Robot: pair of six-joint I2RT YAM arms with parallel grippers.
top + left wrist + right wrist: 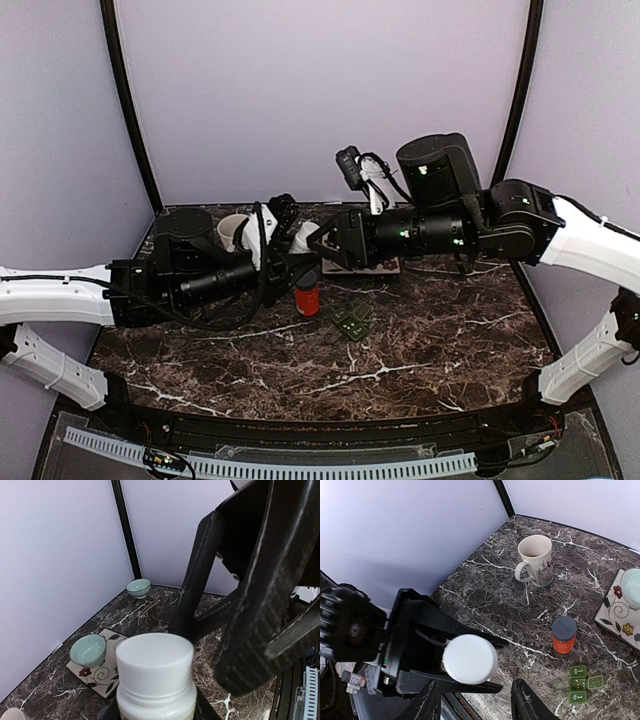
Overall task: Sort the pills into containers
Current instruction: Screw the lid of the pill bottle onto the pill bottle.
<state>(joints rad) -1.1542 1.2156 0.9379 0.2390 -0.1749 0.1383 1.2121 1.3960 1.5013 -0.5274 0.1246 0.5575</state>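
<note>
The dark marble table (430, 350) is being used as the work surface, and it is being reached over by two arms from its left and right sides. Toward the back, one floral tile (615, 612) is being used as a stand for one pale green bowl (88, 650). A second bowl (138, 586) is being seen apart in the far corner, so two are being counted. One beige mug (536, 560) is being seen upright, well clear of the work.

Two bottles are being counted. The white bottle (155, 680) is being pinched around its body by the left gripper (485, 664) and held above the table. Its white cap (470, 658) is being turned toward the other arm, presumably so that it can be twisted off. The orange bottle (564, 635) is being seen standing between the mug and the containers.

The right gripper (326, 243) is being held with its jaws spread, just short of the cap, and nothing is being gripped.

The containers (582, 684), one small dark green strip, are being seen flat on the table near the orange bottle. Three squares are being counted in a row, with a fourth beside the middle one, perhaps an opened lid. No loose pill is being shown.
</note>
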